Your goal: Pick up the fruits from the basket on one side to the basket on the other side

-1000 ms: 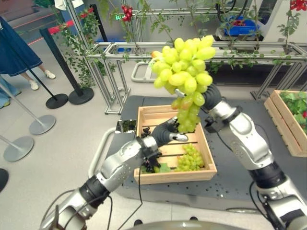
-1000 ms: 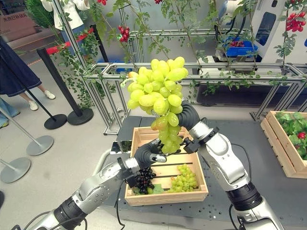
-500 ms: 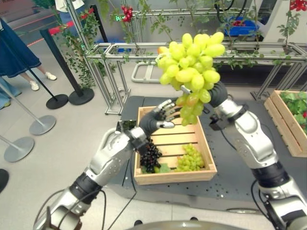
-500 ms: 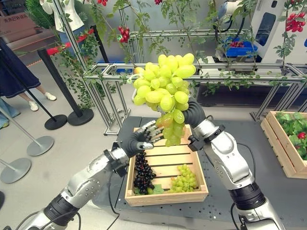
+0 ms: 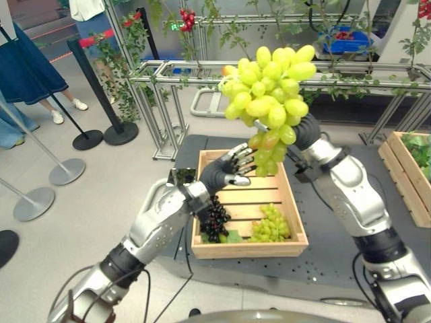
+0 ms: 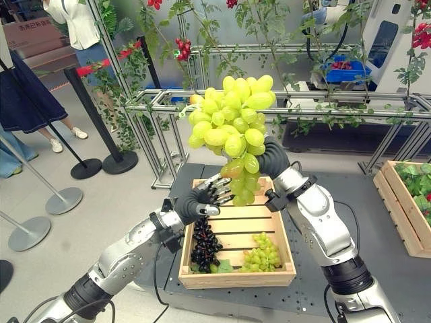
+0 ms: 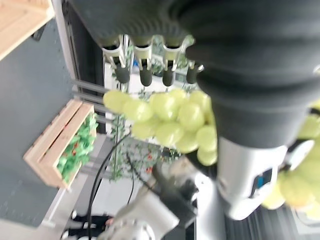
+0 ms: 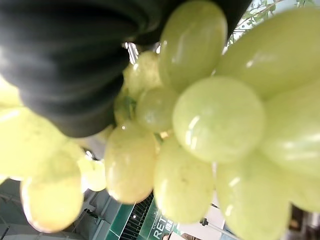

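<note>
Currently, step: we judge carry phase; large bunch of pale green grapes (image 6: 231, 128) is raised high above the slatted wooden crate (image 6: 277, 230).
Right hand (image 6: 272, 156): at the bunch's right side; fingers hidden, grip unreadable.
Left hand (image 6: 205, 197): fingers spread, empty, just beside the bunch's lower tip.
Next: we expect the left hand to close round the bunch's lower end.
Obstacles: aluminium frame with vines (image 6: 323, 108) close behind; dark grape bunch (image 6: 203, 245) remains.

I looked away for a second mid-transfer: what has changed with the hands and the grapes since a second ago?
The left hand has drawn back a little from the big green grape bunch: it was open right at the bunch's lower end, now its fingers are spread beside it. The bunch has moved slightly up and to the robot's right. The right hand still carries it above the wooden crate, where the dark and small green grapes lie unchanged.
</note>
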Motion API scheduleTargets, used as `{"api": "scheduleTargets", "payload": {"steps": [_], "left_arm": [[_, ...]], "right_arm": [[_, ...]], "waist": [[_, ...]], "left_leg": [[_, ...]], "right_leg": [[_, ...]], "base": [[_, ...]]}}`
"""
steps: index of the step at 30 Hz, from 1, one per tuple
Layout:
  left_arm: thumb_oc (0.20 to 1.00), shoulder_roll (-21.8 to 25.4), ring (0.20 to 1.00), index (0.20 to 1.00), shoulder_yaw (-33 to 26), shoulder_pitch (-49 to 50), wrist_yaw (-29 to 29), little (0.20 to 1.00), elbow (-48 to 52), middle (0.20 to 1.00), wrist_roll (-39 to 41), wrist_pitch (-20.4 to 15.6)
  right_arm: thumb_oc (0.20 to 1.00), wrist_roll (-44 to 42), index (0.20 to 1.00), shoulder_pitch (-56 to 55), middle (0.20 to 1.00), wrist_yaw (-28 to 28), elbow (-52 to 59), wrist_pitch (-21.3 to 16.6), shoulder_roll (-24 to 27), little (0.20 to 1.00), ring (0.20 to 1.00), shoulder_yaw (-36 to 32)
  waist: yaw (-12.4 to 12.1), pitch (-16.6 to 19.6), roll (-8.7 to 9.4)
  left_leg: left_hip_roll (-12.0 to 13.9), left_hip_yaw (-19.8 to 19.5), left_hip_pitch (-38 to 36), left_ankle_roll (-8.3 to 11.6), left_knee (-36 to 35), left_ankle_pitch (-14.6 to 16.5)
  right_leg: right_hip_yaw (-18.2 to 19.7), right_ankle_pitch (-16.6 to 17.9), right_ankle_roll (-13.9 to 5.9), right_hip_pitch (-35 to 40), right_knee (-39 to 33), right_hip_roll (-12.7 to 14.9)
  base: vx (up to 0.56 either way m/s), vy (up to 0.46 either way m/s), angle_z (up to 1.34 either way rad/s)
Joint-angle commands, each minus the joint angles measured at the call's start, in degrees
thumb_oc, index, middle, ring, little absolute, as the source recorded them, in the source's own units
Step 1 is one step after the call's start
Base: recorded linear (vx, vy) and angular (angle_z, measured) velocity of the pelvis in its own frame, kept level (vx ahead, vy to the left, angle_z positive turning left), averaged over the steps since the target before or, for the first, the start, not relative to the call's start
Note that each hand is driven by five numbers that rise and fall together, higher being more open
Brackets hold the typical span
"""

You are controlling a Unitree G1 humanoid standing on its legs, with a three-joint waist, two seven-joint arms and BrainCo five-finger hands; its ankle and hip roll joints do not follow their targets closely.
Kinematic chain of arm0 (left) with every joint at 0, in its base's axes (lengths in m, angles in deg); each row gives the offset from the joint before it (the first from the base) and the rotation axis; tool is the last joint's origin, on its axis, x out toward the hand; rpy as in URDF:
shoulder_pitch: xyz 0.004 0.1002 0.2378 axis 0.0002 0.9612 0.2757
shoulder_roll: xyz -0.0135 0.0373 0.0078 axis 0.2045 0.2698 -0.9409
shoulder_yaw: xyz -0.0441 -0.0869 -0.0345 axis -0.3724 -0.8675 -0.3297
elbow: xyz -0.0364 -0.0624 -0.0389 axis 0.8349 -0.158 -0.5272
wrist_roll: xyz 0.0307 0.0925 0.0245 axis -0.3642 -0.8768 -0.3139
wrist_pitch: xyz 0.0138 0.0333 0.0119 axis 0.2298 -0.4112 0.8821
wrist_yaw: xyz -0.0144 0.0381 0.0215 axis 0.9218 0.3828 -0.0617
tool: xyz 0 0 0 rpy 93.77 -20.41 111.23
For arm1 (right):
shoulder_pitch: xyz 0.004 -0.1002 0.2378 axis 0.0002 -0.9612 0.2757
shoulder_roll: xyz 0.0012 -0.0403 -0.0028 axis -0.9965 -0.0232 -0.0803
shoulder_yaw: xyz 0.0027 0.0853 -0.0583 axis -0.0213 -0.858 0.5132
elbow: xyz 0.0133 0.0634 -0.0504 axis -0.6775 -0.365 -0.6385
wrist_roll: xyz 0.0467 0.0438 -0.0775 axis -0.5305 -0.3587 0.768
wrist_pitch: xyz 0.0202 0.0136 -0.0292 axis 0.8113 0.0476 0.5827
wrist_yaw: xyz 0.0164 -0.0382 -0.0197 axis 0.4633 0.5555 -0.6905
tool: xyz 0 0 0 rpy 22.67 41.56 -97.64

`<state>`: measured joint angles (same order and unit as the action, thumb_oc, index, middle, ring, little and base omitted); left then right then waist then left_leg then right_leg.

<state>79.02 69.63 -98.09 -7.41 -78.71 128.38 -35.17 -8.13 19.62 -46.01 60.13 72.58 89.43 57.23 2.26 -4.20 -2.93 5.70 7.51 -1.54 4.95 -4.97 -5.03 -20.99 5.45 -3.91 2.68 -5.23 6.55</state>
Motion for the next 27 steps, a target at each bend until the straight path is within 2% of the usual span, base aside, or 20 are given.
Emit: {"api": "scheduleTargets", "payload": {"steps": [1,15,27], "left_arm": [[1.000,0.33,1.000,1.000,2.16,-6.94,-1.22,1.000,2.15,1.000,2.13,-1.85],[1.000,-0.83,1.000,1.000,7.12,-10.28,-2.36,1.000,2.54,1.000,1.52,-0.94],[1.000,-0.65,1.000,1.000,6.35,-9.97,-2.69,1.000,2.74,1.000,-0.11,-1.17]], "right_arm": [[0.200,-2.13,0.200,5.15,0.200,-0.07,2.52,-3.36,-1.40,0.200,0.200,-1.96],[0.200,-5.48,0.200,7.16,0.200,-1.60,1.03,-2.40,-2.50,0.200,0.200,1.68],[0.200,-5.74,0.200,4.81,0.200,-1.92,0.87,-2.14,-3.60,0.200,0.200,1.09]], "waist": [[0.05,1.02,3.51],[0.72,0.72,3.27],[1.07,0.69,3.24]], "left_leg": [[-1.46,0.45,-2.63,-1.22,1.44,5.29],[-1.45,0.51,-2.32,-1.26,1.63,5.40],[-1.48,0.48,-2.42,-1.36,1.58,5.53]], "right_leg": [[-0.92,-5.17,-4.83,2.74,1.37,2.52],[-0.35,-5.13,-4.80,2.27,1.52,2.62],[-0.20,-5.25,-4.74,2.19,1.63,2.62]], "base": [[0.00,0.000,0.00],[0.00,0.000,0.00],[0.00,0.000,0.00]]}}
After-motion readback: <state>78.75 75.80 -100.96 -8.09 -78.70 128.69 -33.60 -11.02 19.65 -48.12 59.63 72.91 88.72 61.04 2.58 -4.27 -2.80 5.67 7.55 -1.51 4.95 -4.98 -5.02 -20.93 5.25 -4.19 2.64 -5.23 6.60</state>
